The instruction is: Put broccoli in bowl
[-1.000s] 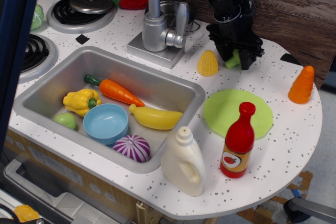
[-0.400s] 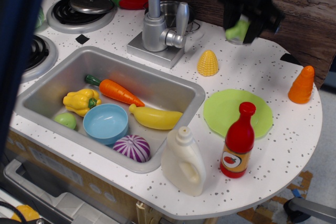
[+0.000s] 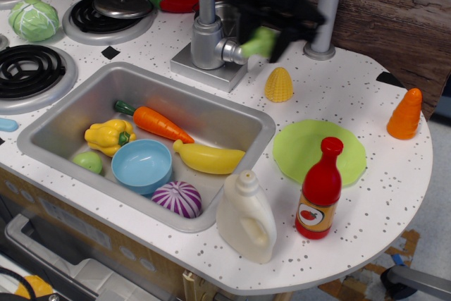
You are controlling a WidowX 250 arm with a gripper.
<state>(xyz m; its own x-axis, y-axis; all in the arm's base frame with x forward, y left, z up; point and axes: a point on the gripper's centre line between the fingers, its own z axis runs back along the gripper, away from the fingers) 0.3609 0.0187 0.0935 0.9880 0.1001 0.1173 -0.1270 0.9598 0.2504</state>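
Hanging in gripper [image 3: 271, 29]: broccoli [image 3: 258, 44]

light-green broccoli [image 3: 259, 41], blurred, held up in the air beside the faucet; light blue bowl [image 3: 141, 166] sits upright in the sink.

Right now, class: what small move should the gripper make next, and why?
Probably carry on toward the sink: the black gripper holds the small light-green toy broccoli aloft near the faucet, while the light blue round plastic bowl sits in the sink, lower left.
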